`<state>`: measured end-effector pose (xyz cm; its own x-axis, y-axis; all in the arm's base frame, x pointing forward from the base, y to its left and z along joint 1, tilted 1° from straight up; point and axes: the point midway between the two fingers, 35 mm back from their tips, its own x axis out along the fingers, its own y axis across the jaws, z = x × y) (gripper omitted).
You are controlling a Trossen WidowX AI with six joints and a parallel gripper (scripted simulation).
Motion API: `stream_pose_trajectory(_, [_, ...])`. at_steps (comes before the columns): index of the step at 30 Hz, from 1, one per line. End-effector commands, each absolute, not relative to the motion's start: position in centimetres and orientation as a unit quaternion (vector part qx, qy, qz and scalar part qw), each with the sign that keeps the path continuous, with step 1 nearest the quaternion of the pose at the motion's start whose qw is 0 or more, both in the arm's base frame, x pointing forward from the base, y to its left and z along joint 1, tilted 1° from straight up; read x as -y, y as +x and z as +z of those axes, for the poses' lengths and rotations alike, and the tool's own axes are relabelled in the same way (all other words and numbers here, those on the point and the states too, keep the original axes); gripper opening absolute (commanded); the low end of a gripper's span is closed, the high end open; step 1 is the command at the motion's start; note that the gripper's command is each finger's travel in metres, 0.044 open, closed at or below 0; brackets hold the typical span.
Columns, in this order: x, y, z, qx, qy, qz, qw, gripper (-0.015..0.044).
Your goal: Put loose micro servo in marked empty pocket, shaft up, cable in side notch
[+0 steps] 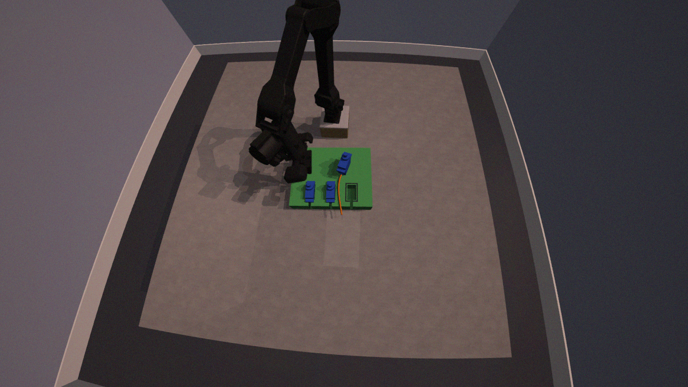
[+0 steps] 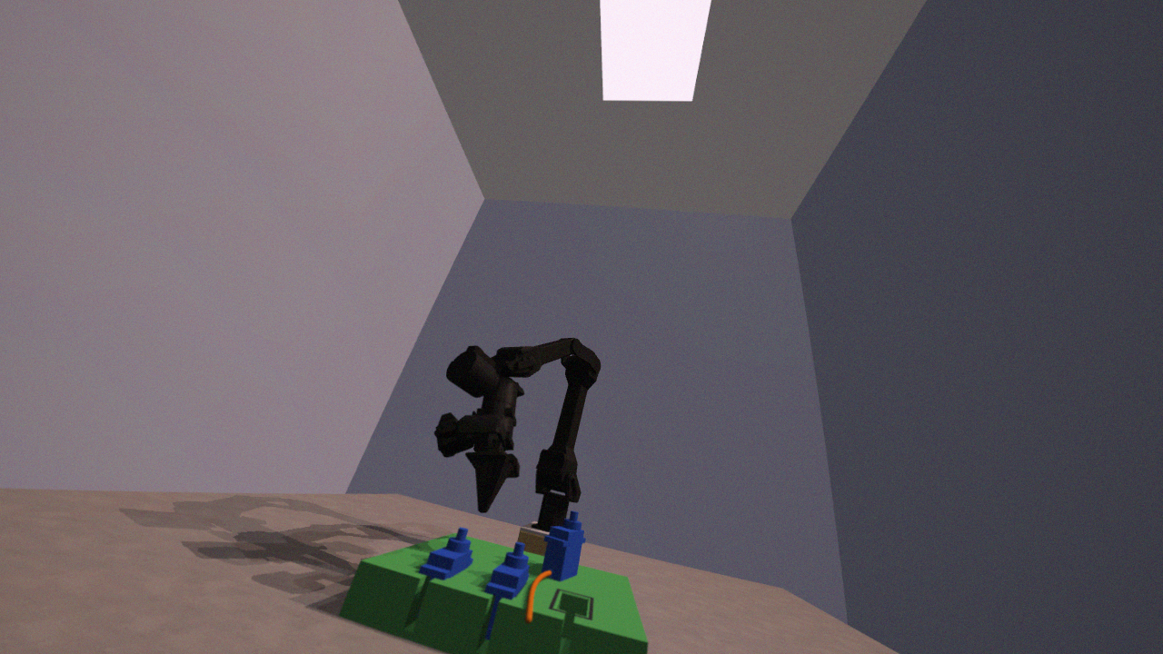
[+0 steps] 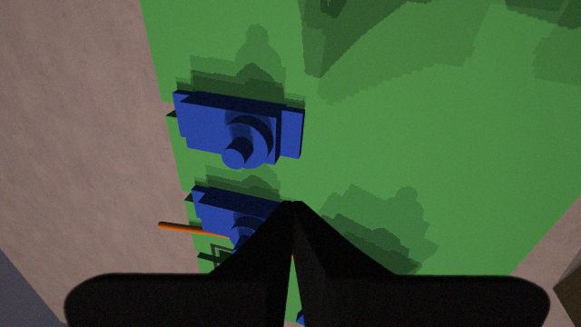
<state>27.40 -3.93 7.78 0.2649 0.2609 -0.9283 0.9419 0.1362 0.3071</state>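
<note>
My tool [image 2: 485, 506] hangs pinched shut and empty over the deck's [image 1: 358, 158] left edge — the servo [image 1: 344, 163] stands apart, behind the pocket [image 1: 352, 192].

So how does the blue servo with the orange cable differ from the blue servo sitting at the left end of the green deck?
The blue servo with the orange cable stands loose on top of the green deck, full body exposed; the left-end blue servo sits sunk in a pocket, only its top showing. The loose one is near the deck's back and slightly tilted, while the seated one is in the front row, squared up. Both are blue with shafts pointing up.
</note>
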Motion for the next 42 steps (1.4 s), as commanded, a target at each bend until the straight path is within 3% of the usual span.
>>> stream_pose_trajectory(1, [2.6,27.8,7.7,-0.548,0.535,-0.291,0.573,0.0000])
stream_pose_trajectory(22, [-5.6,28.7,7.3,-0.658,0.279,-0.143,0.685,0.0000])
stream_pose_trajectory(42, [-13.8,27.3,7.0,-0.693,0.006,0.024,0.721,0.0000])
